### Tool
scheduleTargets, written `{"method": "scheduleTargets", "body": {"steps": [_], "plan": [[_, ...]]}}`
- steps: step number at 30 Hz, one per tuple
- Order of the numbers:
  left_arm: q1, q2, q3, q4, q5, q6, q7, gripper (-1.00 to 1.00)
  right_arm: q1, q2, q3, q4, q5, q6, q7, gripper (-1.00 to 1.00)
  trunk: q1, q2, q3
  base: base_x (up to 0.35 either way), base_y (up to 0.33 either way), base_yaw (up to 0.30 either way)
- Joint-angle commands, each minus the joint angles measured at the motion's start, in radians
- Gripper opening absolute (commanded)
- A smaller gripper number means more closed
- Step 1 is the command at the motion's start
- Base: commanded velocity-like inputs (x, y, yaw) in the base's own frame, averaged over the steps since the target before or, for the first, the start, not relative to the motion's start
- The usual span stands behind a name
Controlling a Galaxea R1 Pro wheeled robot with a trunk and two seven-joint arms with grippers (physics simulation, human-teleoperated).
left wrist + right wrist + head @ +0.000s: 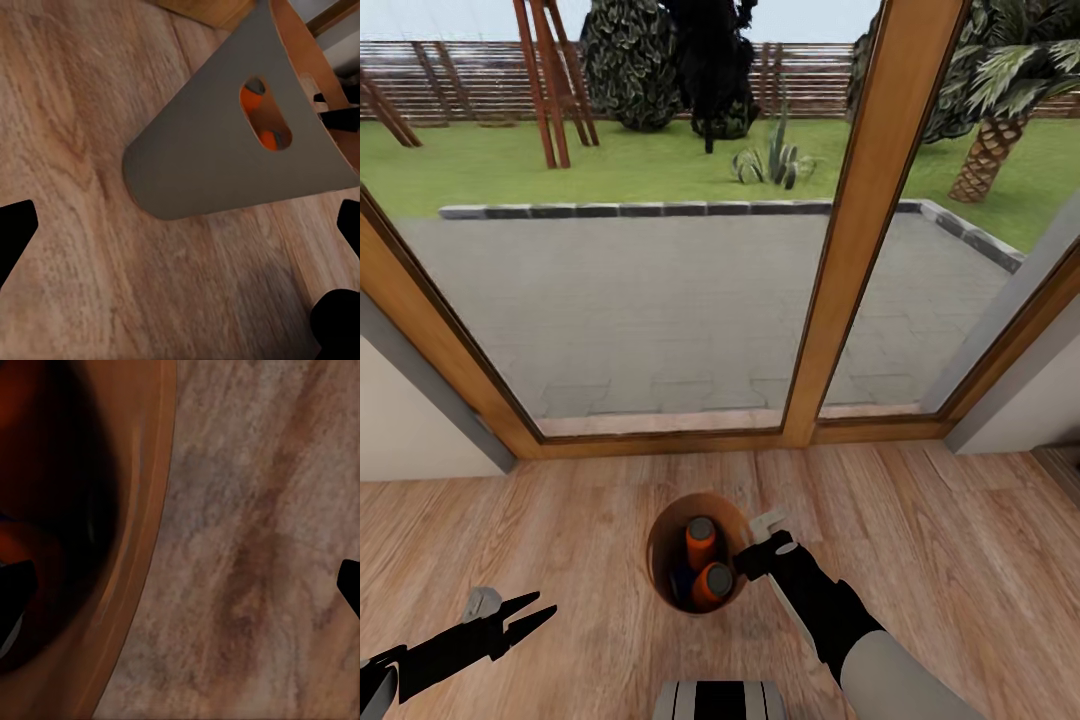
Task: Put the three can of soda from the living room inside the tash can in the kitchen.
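Note:
The tash can (pixel 662 540), brown-orange inside, stands upright on the wood floor just in front of my base. Inside it stand two orange cans of soda (pixel 701 540) (pixel 712 583), with a blue one (pixel 681 580) half hidden beside them. My right gripper (pixel 756 548) is open at the bin's right rim. In the right wrist view the rim (pixel 146 510) runs between its spread fingers (pixel 184 585). My left gripper (pixel 546 603) hangs open low at the left, apart from the bin. Its wrist view shows the grey bin wall (pixel 217 150) and an orange can (pixel 259 97) through a handle slot.
Wood-framed glass garden doors (pixel 830 300) rise right behind the bin, with paving and lawn outside. Pale walls close in at the left (pixel 410 420) and right (pixel 1020 400). Wood floor (pixel 960 540) stretches to both sides of the bin.

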Motion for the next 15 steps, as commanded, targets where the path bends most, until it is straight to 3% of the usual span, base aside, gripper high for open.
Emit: {"method": "scheduleTargets", "body": {"steps": [1,9,15], "plan": [[0.0,0.0,0.0,0.0,0.0,0.0,0.0,1.0,0.0,-0.001,-0.001,0.03,0.014,0.001,0.0,1.0,0.007,0.0,0.0,0.0,0.0,0.0],[0.0,0.0,0.0,0.0,0.0,0.0,0.0,1.0,0.0,-0.001,-0.001,0.03,0.014,0.001,0.0,1.0,0.004,0.002,0.023,0.0,0.0,0.0],[0.0,0.0,0.0,0.0,0.001,0.0,0.0,1.0,0.0,-0.001,-0.001,0.03,0.013,0.001,0.001,1.0,0.004,0.002,0.023,0.0,0.0,0.0]]}}
